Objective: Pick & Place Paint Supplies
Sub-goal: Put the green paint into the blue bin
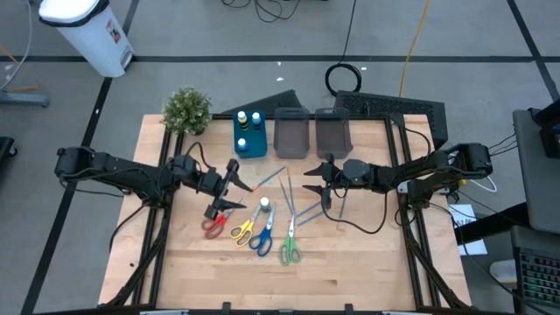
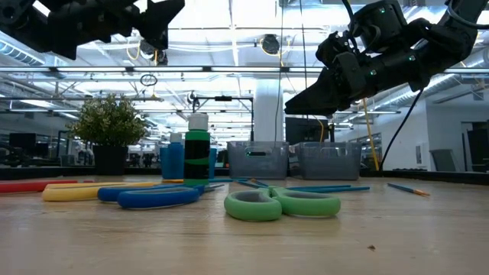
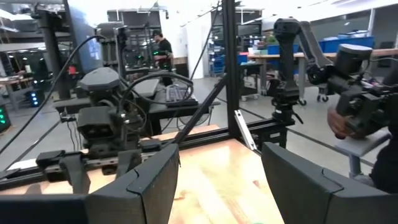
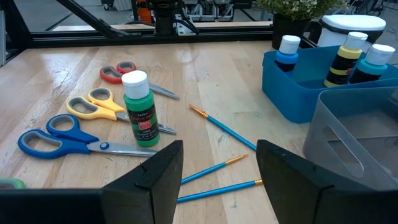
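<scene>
Where visible, blue bin (image 4: 298,87) holds three bottles (image 4: 347,59).

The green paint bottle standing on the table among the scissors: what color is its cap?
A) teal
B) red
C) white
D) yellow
C: the green paint bottle standing upright beside the yellow scissors wears a plain white cap, clearest in the right wrist view.

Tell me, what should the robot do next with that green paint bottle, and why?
Probably lower the right gripper toward the green paint bottle. That gripper is open and empty, up above the table, and the bottle stands upright among the scissors, not yet in the blue bin where three other bottles already sit. The left gripper is also open and empty.
</scene>
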Robot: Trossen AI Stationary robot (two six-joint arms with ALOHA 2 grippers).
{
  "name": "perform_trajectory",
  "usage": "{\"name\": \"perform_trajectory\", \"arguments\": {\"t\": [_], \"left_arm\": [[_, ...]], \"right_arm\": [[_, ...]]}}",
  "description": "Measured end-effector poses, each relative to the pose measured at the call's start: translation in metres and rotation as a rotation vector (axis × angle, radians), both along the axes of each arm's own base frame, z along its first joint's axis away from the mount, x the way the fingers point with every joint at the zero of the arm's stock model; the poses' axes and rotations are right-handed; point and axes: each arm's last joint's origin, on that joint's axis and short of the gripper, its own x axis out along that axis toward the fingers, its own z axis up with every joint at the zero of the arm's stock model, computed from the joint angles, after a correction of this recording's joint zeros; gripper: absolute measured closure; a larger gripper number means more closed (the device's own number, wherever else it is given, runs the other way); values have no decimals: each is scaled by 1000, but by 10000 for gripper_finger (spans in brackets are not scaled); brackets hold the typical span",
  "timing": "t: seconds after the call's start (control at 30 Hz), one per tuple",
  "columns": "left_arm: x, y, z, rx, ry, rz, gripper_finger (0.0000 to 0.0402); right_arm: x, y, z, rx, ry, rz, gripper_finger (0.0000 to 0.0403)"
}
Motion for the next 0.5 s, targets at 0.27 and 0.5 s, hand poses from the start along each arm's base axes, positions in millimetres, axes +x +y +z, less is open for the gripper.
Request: {"name": "perform_trajectory", "arguments": {"t": [0.27,0.5], "left_arm": [[1,1,1,-10,-3,48,163],[1,1,1,-35,3,65,162]], "right_arm": [[0,0,0,0,0,0,206],[0,0,0,0,0,0,206]]}}
